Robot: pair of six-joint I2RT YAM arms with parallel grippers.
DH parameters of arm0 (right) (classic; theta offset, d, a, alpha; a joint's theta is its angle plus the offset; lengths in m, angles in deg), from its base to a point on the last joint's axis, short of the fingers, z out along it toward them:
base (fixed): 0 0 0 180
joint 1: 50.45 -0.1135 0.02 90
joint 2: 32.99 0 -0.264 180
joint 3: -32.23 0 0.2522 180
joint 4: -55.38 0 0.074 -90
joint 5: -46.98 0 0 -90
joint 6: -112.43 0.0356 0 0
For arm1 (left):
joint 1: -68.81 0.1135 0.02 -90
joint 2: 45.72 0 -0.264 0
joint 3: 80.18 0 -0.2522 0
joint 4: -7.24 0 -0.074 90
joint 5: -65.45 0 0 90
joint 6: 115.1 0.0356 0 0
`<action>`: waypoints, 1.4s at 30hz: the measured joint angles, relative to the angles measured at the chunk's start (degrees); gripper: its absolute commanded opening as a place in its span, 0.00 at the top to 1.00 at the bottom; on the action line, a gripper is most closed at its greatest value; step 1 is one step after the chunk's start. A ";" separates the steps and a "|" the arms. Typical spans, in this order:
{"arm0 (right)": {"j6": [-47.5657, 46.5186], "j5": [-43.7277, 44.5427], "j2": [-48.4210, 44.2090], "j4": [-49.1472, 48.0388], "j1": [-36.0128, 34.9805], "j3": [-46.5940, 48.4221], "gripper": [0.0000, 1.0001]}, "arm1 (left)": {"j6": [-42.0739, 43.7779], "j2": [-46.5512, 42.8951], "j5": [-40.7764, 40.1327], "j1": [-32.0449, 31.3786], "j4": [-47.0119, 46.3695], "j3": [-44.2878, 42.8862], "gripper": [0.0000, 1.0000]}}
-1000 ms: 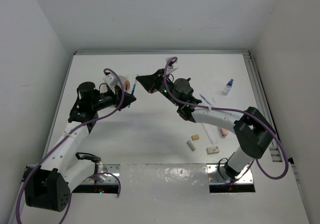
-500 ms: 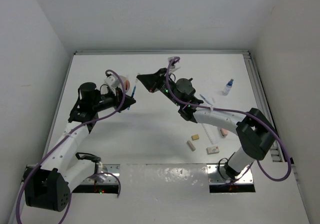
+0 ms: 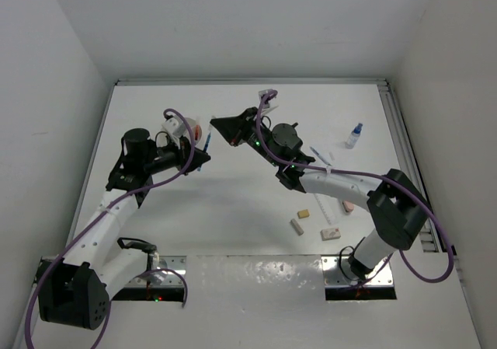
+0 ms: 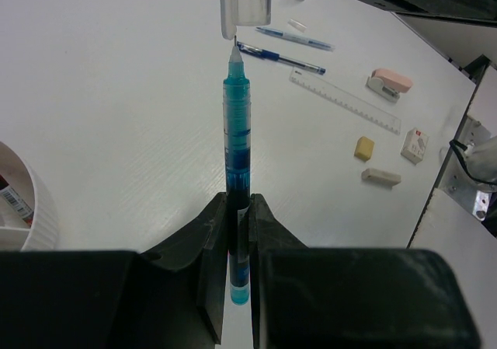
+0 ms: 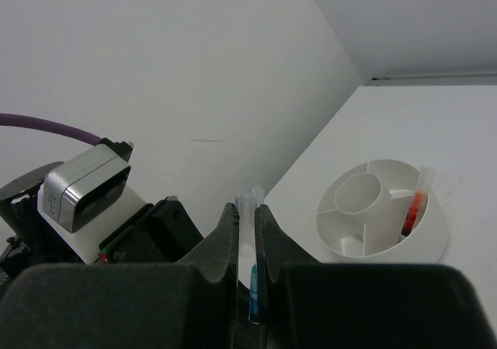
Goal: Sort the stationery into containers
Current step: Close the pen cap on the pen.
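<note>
Holding almost unmoved for the last second, the pen [image 4: 237,131] remains mid-air, unsorted. Left fingers [image 4: 208,244] clench the pen near its rear end; its tip points outward and meets what looks like a clear cap [image 4: 247,3] clamped in the right fingers [image 5: 225,244]. The tub [image 4: 35,209] stands near, on the table [image 4: 116,92] below.

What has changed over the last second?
Almost nothing. Both arms shifted only slightly. The left gripper stays shut on the blue pen, the right gripper on the clear cap at its tip. Nothing was picked up or released. The ruler, bottle and white tub lie where they were.
</note>
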 measured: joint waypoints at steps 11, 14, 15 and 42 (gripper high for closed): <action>-1.03 0.17 0.00 0.57 -0.09 -0.35 1.00 | 0.04 0.02 -0.04 0.33 0.00 0.00 1.00; -1.22 0.17 0.00 0.74 -0.13 -0.35 1.00 | 0.04 0.02 -0.04 0.33 0.00 0.00 1.00; -1.22 0.17 0.00 0.74 -0.13 -0.35 1.00 | 0.04 0.02 -0.04 0.35 0.00 0.00 1.00; -0.50 -0.07 1.90 0.55 -0.66 -0.35 1.00 | 0.02 0.02 -0.70 0.37 0.20 0.00 1.00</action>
